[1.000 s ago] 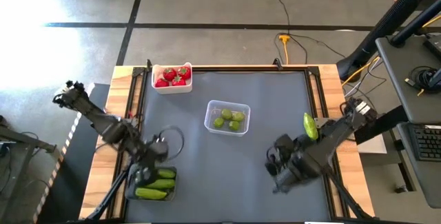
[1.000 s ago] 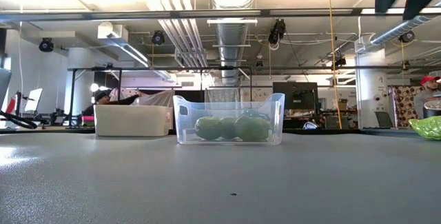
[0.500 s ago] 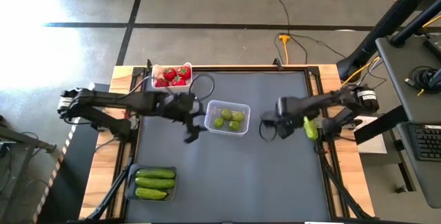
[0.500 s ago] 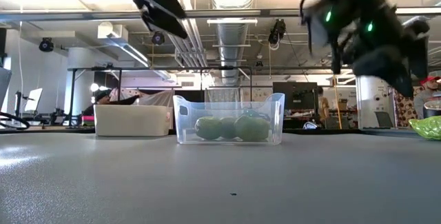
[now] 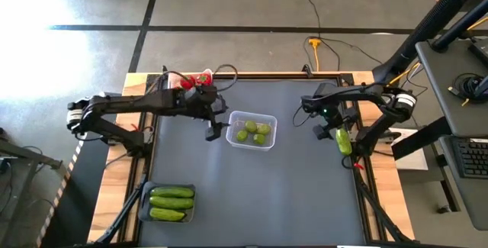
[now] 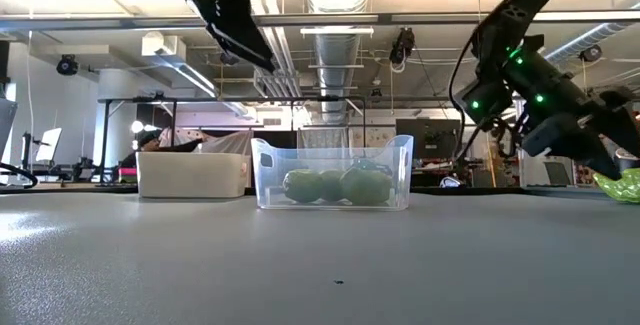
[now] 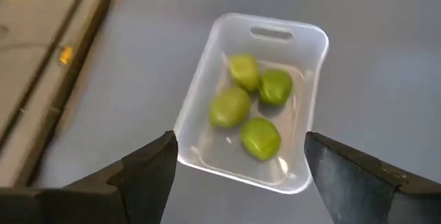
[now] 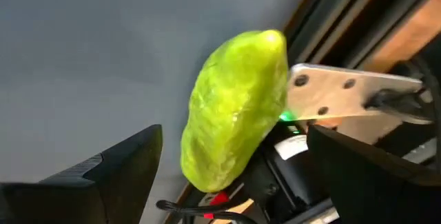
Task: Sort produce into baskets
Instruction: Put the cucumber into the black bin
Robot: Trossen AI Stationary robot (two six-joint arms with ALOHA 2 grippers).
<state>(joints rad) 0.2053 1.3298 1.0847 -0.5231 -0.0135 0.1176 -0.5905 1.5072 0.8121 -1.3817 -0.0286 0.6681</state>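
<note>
At 7 o'clock, the dark grey-black tray (image 5: 169,204) holds three long glossy green cucumbers (image 5: 172,203). The left gripper (image 5: 215,129), partly open and empty, has shifted slightly toward the clear rounded plastic tub (image 5: 252,130) of four round yellow-green fruits (image 7: 249,107). The right gripper (image 5: 319,126), apparently open, has pulled back toward 2 o'clock beside the bright green fruit (image 5: 342,140) at the table's edge.

Four round yellow-green fruits (image 7: 251,107) in one clear tub (image 5: 269,119), three cucumbers (image 5: 171,203) in one dark tray (image 5: 143,201), one bright green fruit (image 5: 343,140) at the table's right edge, one white tub (image 6: 190,176) of partly hidden strawberries (image 5: 204,78), two grippers.
</note>
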